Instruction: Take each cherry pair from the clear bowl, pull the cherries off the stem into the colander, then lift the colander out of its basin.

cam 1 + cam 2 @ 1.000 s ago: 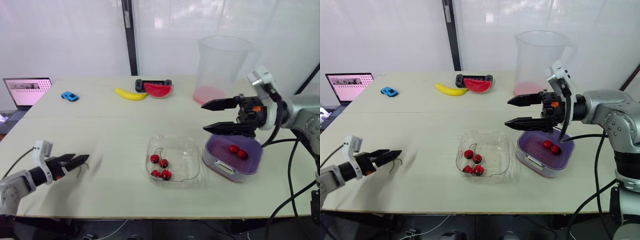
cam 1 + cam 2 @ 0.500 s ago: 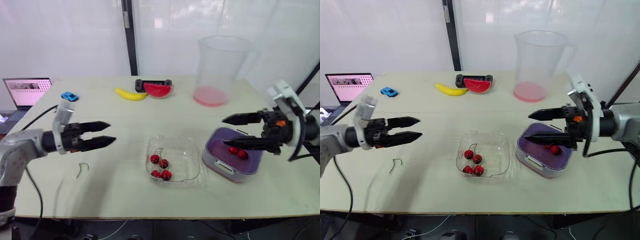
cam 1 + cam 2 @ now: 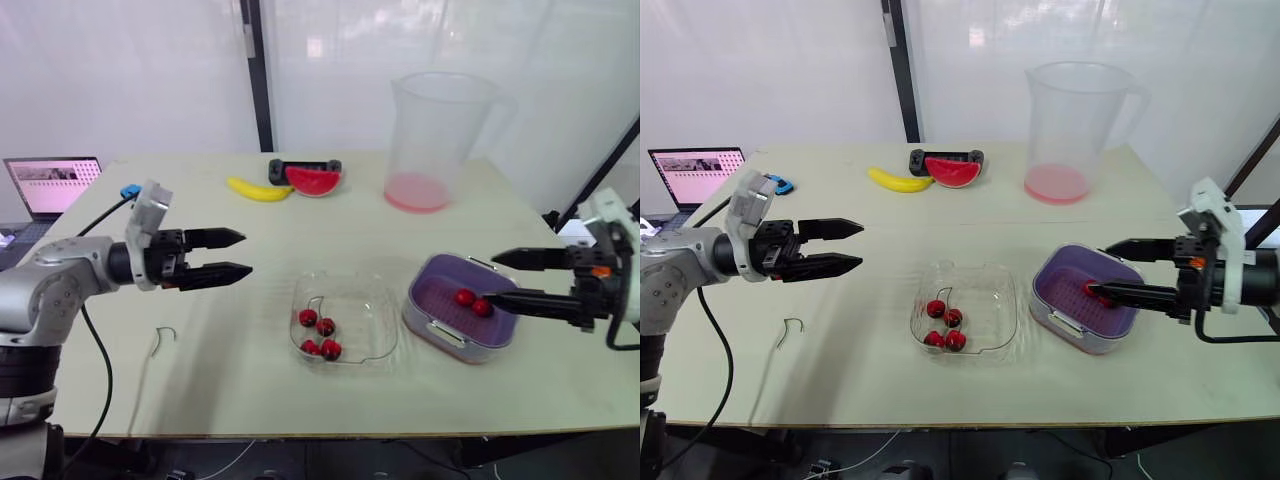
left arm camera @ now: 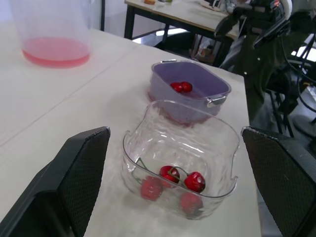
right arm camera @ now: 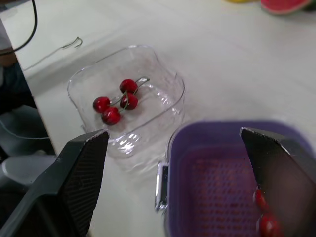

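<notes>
four cherries (image 3: 320, 335) are seen in the clear bowl (image 3: 368, 308), two more in the colander (image 3: 438, 290). the left gripper (image 3: 245, 253) is spread wide near the bowl, the right gripper (image 3: 491, 278) wide by the colander.

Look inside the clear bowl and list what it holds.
Four red cherries lie in the clear bowl, toward its left side, with thin stems. Nothing covers them, but which stems join which cherries is too fine to tell.
</notes>
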Robot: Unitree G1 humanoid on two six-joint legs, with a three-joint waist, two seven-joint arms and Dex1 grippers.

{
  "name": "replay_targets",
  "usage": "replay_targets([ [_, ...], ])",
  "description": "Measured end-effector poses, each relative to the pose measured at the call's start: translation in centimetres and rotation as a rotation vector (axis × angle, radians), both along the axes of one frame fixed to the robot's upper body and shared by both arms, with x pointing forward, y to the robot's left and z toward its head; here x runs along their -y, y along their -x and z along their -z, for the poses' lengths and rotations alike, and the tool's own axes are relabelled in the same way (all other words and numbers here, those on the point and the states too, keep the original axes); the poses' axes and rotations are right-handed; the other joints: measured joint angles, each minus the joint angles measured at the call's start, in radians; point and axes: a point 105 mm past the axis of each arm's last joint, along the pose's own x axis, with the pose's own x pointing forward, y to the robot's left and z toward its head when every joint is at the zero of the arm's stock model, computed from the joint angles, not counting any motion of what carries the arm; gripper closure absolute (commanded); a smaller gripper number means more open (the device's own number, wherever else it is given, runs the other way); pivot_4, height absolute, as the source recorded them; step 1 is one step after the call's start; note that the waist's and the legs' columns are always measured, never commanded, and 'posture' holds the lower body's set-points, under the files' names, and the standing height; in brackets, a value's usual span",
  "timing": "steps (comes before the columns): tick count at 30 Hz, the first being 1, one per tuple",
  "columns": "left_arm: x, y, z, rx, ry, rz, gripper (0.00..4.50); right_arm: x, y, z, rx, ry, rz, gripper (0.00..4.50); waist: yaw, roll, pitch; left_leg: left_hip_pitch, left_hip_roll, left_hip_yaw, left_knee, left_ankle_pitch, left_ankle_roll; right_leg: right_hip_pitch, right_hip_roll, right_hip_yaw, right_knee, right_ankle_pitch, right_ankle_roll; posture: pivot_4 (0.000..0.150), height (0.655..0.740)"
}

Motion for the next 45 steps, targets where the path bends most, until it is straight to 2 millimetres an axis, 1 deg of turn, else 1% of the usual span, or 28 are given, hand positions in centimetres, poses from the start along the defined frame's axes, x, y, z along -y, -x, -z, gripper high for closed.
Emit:
replay_targets([
  [1,-0.1,0.0,0.2,0.006,-0.008,-0.002,0.02,-1.1,-0.4,0.1,0.023,0.028,-0.016,0.0,-0.002,0.0,0.0,0.0,0.0,0.0,0.0,0.0,0.0,0.0,0.0,0.0,0.0,0.0,0.0,0.15,0.74],
  [3,-0.2,0.3,0.8,0.005,-0.025,-0.003,0.02,-3.9,-0.7,0.6,0.054,0.053,-0.077,0.0,-0.004,0.0,0.0,0.0,0.001,0.0,-0.001,0.0,0.0,-0.001,0.0,0.0,0.0,0.0,0.0,0.15,0.74],
  [6,-0.5,0.4,1.8,-0.006,-0.039,-0.02,0.02,-7.8,-1.4,0.9,0.08,0.015,-0.144,0.0,-0.005,0.0,0.0,-0.001,0.002,-0.001,0.0,0.0,-0.001,-0.001,0.0,0.0,0.0,0.0,0.0,0.15,0.74],
  [7,-0.4,0.5,2.1,-0.005,-0.046,-0.024,0.02,-9.5,-1.6,1.0,0.071,-0.008,-0.173,0.0,-0.005,0.0,0.0,-0.001,0.003,-0.001,0.0,0.0,-0.001,-0.001,0.0,0.001,0.0,0.0,0.0,0.15,0.74],
  [8,-0.2,0.5,2.2,0.001,-0.05,-0.023,0.02,-10.5,-1.6,1.2,0.052,-0.015,-0.187,0.0,-0.002,0.0,0.0,-0.001,0.003,-0.001,0.0,0.0,-0.001,-0.001,0.0,0.0,0.0,0.0,0.0,0.15,0.74],
  [10,-0.4,0.7,2.6,0.002,-0.062,-0.043,0.02,-12.2,-2.6,1.9,-0.04,-0.05,-0.154,0.0,0.002,-0.001,0.0,-0.001,0.002,-0.002,0.0,0.0,-0.001,0.0,0.0,0.0,-0.001,0.0,0.0,0.15,0.74],
  [11,-0.3,0.7,2.7,0.003,-0.069,-0.046,0.02,-12.9,-3.1,2.6,-0.091,-0.04,-0.129,0.0,0.005,-0.001,0.0,-0.002,0.002,-0.003,0.0,0.001,-0.001,-0.001,-0.001,0.0,-0.001,0.0,0.0,0.15,0.74],
  [14,-0.5,0.8,3.0,0.002,-0.078,-0.058,0.02,-13.8,-3.3,4.5,-0.209,0.005,-0.107,0.0,0.008,-0.001,0.0,-0.004,0.0,-0.003,0.0,0.001,-0.001,-0.002,-0.002,-0.001,-0.001,0.0,0.0,0.15,0.74],
  [16,-0.6,0.8,3.1,0.006,-0.088,-0.073,0.02,-15.0,-3.9,5.5,-0.31,0.02,-0.092,0.0,0.0,-0.001,0.0,-0.003,0.0,-0.003,0.0,0.001,-0.001,-0.002,-0.001,-0.001,0.0,0.0,0.0,0.15,0.74],
  [18,-0.5,0.9,3.0,0.024,-0.096,-0.071,0.02,-15.3,-4.2,6.8,-0.361,0.066,-0.065,0.0,-0.003,-0.001,0.0,-0.003,0.0,-0.003,0.0,0.001,-0.001,-0.003,0.0,-0.001,0.001,0.0,0.0,0.15,0.74],
  [20,-0.6,1.1,3.1,0.025,-0.099,-0.078,0.02,-15.2,-4.7,8.3,-0.406,0.115,-0.019,0.0,-0.002,-0.001,0.0,-0.003,0.0,-0.003,-0.001,0.001,-0.001,-0.005,0.0,0.0,0.002,0.0,0.0,0.15,0.74],
  [24,-0.7,1.1,3.5,0.019,-0.107,-0.094,0.02,-15.3,-4.7,9.7,-0.469,0.146,-0.004,0.0,-0.003,-0.001,0.0,-0.003,0.0,-0.002,0.0,0.001,-0.001,-0.005,0.0,0.0,0.003,0.0,0.0,0.15,0.74],
  [26,-1.0,1.2,3.6,0.029,-0.141,-0.107,0.02,-15.5,-4.7,10.4,-0.492,0.165,0.003,0.0,-0.004,-0.001,0.0,-0.003,-0.001,-0.002,0.0,0.001,-0.001,-0.005,0.0,0.0,0.005,0.0,0.0,0.15,0.74],
  [29,-1.5,1.1,3.6,0.047,-0.178,-0.121,0.02,-16.1,-4.6,11.0,-0.51,0.18,0.0,0.0,-0.007,-0.001,0.0,-0.004,-0.001,-0.002,0.0,0.001,-0.001,-0.007,0.0,0.0,0.007,0.0,0.0,0.15,0.74],
  [34,-1.7,0.9,3.6,0.054,-0.188,-0.133,0.02,-16.7,-4.2,12.0,-0.515,0.234,-0.01,0.0,-0.01,-0.001,0.0,-0.004,-0.001,-0.002,0.0,0.001,-0.001,-0.007,0.0,0.0,0.008,0.0,0.0,0.15,0.74],
  [37,-2.0,0.8,3.6,0.056,-0.208,-0.146,0.02,-17.2,-3.7,12.3,-0.505,0.266,-0.038,0.0,-0.018,-0.001,0.0,-0.004,-0.001,-0.003,0.0,0.001,-0.001,-0.008,0.0,0.0,0.008,0.0,0.0,0.15,0.74],
  [40,-2.0,0.8,3.6,0.056,-0.209,-0.149,0.02,-17.3,-3.7,12.8,-0.481,0.318,-0.034,0.0,-0.025,-0.001,0.0,-0.004,-0.001,-0.003,-0.001,0.001,-0.001,-0.008,0.0,0.0,0.009,0.0,0.0,0.15,0.74],
  [43,-2.0,0.7,3.7,0.056,-0.212,-0.152,0.0,-17.3,-4.0,13.2,-0.467,0.344,-0.015,0.85,-0.026,-0.001,0.0,-0.004,-0.001,-0.003,-0.001,0.001,-0.001,-0.009,0.0,0.0,0.009,0.0,0.0,0.15,0.74],
  [44,-2.0,0.7,3.7,0.057,-0.214,-0.154,0.0,-17.3,-4.1,13.3,-0.461,0.357,-0.011,1.38,-0.026,-0.001,0.0,-0.004,-0.001,-0.003,-0.001,0.001,-0.001,-0.009,0.0,0.0,0.009,0.0,0.0,0.15,0.74],
  [45,-2.1,0.7,3.7,0.057,-0.216,-0.155,0.0,-17.3,-4.1,13.5,-0.456,0.371,-0.005,1.81,-0.025,-0.001,0.0,-0.004,-0.001,-0.003,-0.001,0.001,-0.001,-0.009,0.0,0.0,0.009,0.0,0.0,0.15,0.74],
])
